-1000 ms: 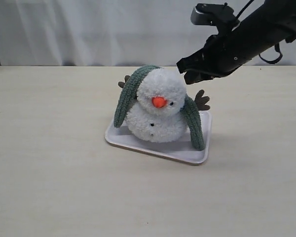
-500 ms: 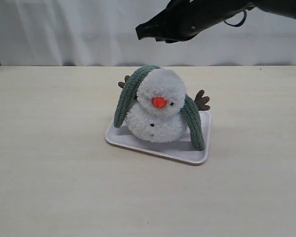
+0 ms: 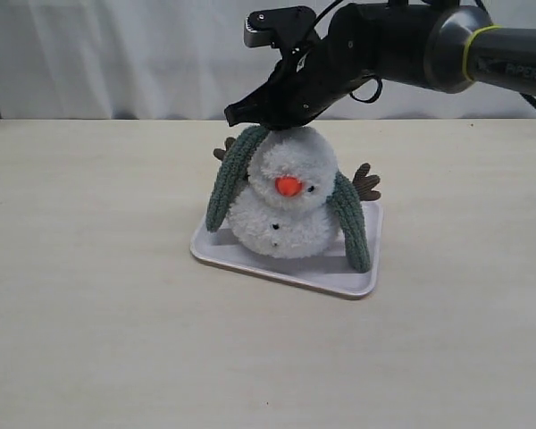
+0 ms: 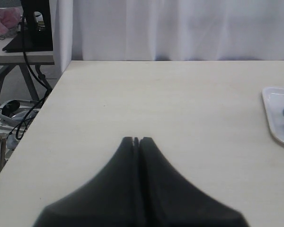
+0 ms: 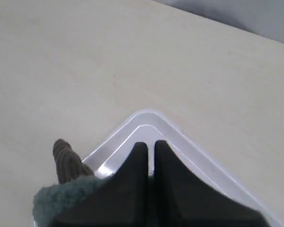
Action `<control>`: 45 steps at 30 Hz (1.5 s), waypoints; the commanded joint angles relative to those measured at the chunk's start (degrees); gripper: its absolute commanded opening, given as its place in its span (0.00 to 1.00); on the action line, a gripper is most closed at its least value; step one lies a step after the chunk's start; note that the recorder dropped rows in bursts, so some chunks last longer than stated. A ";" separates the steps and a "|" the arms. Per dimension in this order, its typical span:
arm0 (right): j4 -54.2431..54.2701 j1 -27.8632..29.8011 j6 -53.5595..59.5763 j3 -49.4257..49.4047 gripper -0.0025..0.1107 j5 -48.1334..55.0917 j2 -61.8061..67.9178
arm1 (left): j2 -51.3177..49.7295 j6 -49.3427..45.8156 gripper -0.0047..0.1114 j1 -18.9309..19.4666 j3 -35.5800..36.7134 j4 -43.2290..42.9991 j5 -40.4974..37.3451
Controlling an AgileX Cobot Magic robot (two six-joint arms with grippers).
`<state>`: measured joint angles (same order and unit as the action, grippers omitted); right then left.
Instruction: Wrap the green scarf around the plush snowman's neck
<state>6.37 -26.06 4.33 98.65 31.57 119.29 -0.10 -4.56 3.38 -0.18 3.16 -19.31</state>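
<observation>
The plush snowman [image 3: 286, 192] sits upright on a white tray [image 3: 339, 279]. The green scarf [image 3: 232, 174] is draped over the back of its head, with one end hanging down each side to the tray. My right gripper [image 3: 241, 116] reaches across from the right and is down on the scarf's top bend, at the top of the head. Its jaws stand together with only a thin slit between them. In the right wrist view this gripper [image 5: 150, 144] sits over the tray corner [image 5: 132, 127], with the scarf [image 5: 61, 198] and a brown twig arm [image 5: 66, 161] beside it. My left gripper [image 4: 137, 139] is shut over bare table.
The left wrist view catches the tray's edge [image 4: 277, 113] far off to one side. A white curtain [image 3: 116, 54] hangs behind the table. Beyond the table's edge stand another table and cables [image 4: 19, 109].
The right arm has swung from behind the snowman's right side, up and across to the left, then come down onto the top of the scarf. Snowman and scarf have not moved.
</observation>
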 commanded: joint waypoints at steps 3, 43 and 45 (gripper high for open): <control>0.68 -0.06 3.91 0.58 0.06 9.01 -0.31 | 0.10 0.15 0.04 0.27 0.18 -0.06 0.78; -1.11 -3.39 5.23 0.59 0.06 13.64 -3.96 | 0.10 0.15 0.04 0.27 0.18 -0.06 0.78; -1.11 -3.39 5.23 0.59 0.06 14.84 -3.96 | 0.10 0.15 0.04 0.27 0.18 -0.06 0.78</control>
<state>5.77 -29.49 9.83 99.11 44.49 115.91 -0.10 -4.56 3.38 -0.18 3.16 -19.31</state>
